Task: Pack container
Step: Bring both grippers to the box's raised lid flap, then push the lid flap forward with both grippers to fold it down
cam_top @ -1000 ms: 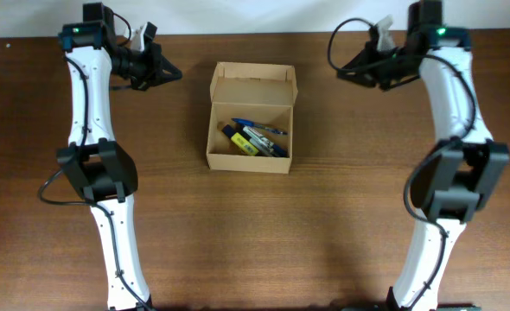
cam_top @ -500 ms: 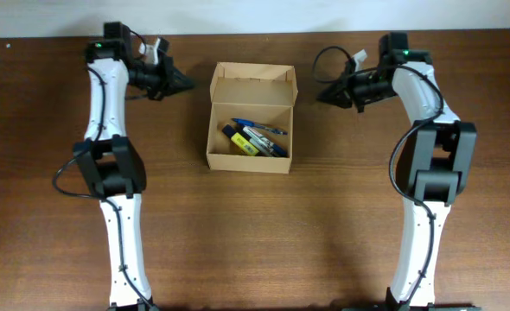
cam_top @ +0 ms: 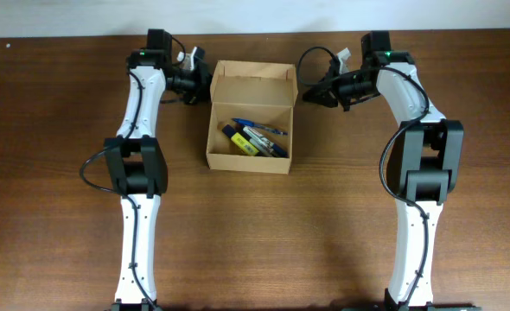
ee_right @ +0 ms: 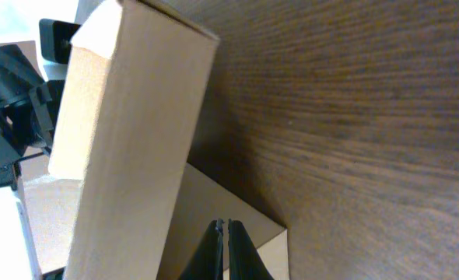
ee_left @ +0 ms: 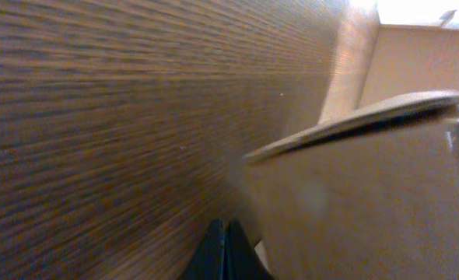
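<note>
The container (cam_top: 248, 164) is a tan cardboard box at the table's middle, its flap lid (cam_top: 253, 82) standing open at the back. Several pens and markers (cam_top: 253, 138) lie inside it. My left gripper (cam_top: 205, 85) is shut with nothing in it, its tip right at the lid's left edge. In the left wrist view the shut fingertips (ee_left: 225, 236) point at the cardboard wall (ee_left: 354, 194). My right gripper (cam_top: 307, 93) is also shut and empty, just off the lid's right edge. The right wrist view shows its tip (ee_right: 224, 232) close to the box (ee_right: 136, 132).
The brown wooden table (cam_top: 367, 216) runs under everything, with its far edge along the top of the overhead view. Both arm bases stand at the near edge, left and right of the box.
Both arms have swung inward from the table's outer back corners to the two sides of the open lid. Both grippers stayed shut. The box has not moved.
</note>
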{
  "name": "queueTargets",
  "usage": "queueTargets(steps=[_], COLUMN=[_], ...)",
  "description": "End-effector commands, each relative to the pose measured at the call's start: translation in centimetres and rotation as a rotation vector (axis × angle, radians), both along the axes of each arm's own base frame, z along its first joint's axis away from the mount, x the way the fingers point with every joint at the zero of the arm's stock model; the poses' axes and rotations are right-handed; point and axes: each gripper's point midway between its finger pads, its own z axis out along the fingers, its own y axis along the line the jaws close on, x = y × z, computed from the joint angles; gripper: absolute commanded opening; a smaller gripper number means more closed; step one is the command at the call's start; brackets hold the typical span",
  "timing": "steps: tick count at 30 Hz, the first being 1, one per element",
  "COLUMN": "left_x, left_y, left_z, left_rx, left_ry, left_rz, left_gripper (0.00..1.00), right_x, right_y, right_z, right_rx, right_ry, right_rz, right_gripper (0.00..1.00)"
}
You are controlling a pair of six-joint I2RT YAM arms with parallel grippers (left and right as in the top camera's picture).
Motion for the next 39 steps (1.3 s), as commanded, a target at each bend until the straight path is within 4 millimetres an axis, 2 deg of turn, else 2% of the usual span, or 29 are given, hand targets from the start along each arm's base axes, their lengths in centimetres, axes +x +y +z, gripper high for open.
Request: queueTargets(steps=[1, 9, 16, 23, 27, 32, 36, 39], left_x=[-0.2, 0.1, 1.0, 1.3, 1.6, 2.2, 3.0, 3.1], left_y=[-0.7, -0.7, -0.9, -0.2, -0.3, -0.1, 0.3, 0.4], left_z=[-0.3, -0.2, 1.5, 1.8, 2.9, 5.7, 9.5, 12.3], left_rx=[-0.036, -0.038, -0.125, -0.143, -0.198, -0.248, -0.247, -0.244], left_ry=[0.020, 0.002, -0.074, -0.075, -0.116, -0.201, -0.320, -0.394], left_rz=[-0.006, -0.007, -0.028, -0.014, -0.031, -0.053, -0.062, -0.071], left_gripper=[0.01, 0.02, 0.01, 0.01, 0.01, 0.01, 0.02, 0.02], right_x=[-0.5, -0.2, 0.9, 1.5, 2.1, 2.6, 2.9, 3.1], right_y=[0.1, 0.4, 2.4, 3.8, 5.0, 6.0, 6.0, 6.0], right_z=[-1.9, -2.3, -0.4, -0.1, 1.0, 3.0, 4.7, 7.1], right_rx=[-0.012, -0.003, 0.092, 0.096, 0.138, 0.213, 0.232, 0.232], right_ry=[0.034, 0.003, -0.090, -0.110, -0.172, -0.248, -0.268, -0.322], right_rz=[-0.001, 0.006, 0.041, 0.039, 0.067, 0.103, 0.096, 0.103], right_gripper=[0.04, 0.04, 0.04, 0.04, 0.04, 0.04, 0.04, 0.04])
